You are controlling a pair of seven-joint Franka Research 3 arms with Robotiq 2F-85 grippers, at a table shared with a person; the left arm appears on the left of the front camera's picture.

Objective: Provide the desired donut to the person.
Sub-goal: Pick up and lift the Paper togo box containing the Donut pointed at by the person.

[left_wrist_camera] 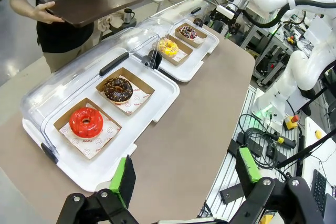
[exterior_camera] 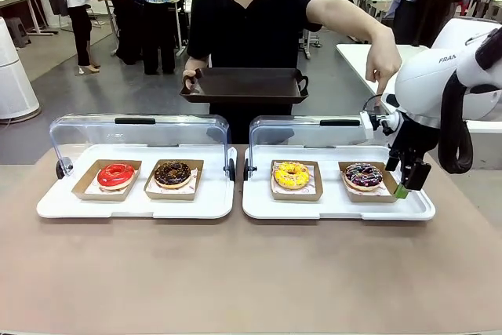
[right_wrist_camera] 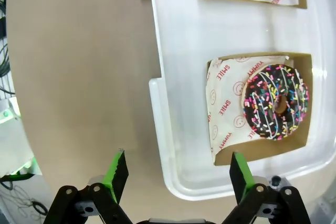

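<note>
Sprinkle donut [exterior_camera: 363,176]: at right end of right white tray [exterior_camera: 337,205]. Person's hand [exterior_camera: 383,63] points down above tray. Right gripper [exterior_camera: 408,181] just beside donut.
Left wrist: left gripper [left_wrist_camera: 186,171] spread, empty, well apart from tray.
Right wrist: right gripper spread, empty, over tray edge.

Straight above the sprinkled donut [exterior_camera: 363,176] it's free air. Behind it the raised clear lid [exterior_camera: 306,132] and the person's pointing hand [exterior_camera: 383,66] block; the right gripper [exterior_camera: 409,182] crowds its right side, with bare table [exterior_camera: 251,272] nearside.
</note>
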